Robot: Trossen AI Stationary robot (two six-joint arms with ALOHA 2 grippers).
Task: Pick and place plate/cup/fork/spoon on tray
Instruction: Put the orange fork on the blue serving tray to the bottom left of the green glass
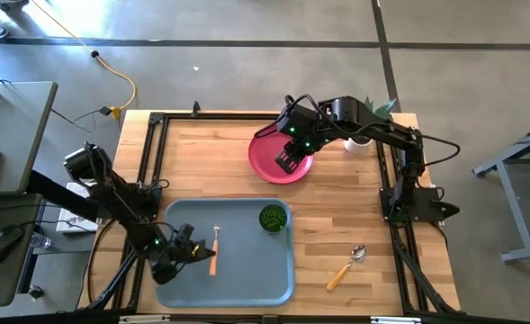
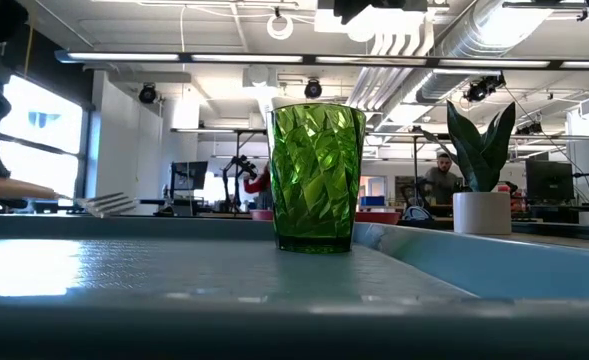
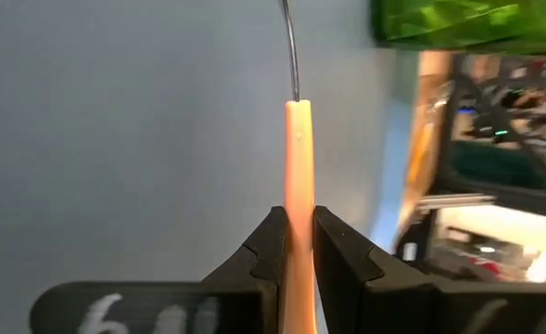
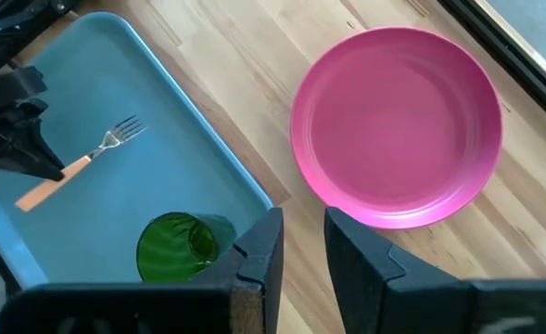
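The grey-blue tray [image 1: 247,279] lies at the table's near middle. The green cup [image 1: 273,218] stands upright on the floor of its far right corner and stands near the middle of the low view [image 2: 317,175]. My left gripper [image 1: 202,256] is over the tray, shut on the fork [image 1: 216,241], whose tines [image 2: 104,204] point to the far edge. The pink-red plate [image 1: 269,155] rests flat on the wood at the far middle. My right gripper [image 1: 291,160] hovers above it, fingers a little apart and empty [image 4: 302,246]. The spoon [image 1: 345,268] lies on the wood, right of the tray. My left gripper pinches the fork's orange-tan handle [image 3: 298,199] about its middle between its two fingers. The fingers come from the table's left, slanting down, and lie across the handle. The fork lies level, low over the tray floor; whether it rests on the floor I cannot tell.
A white pot with a green plant [image 1: 362,139] stands at the far right, close behind my right arm. A black frame [image 1: 152,153] runs along the table's left and right edges. Bare wood lies between plate and tray.
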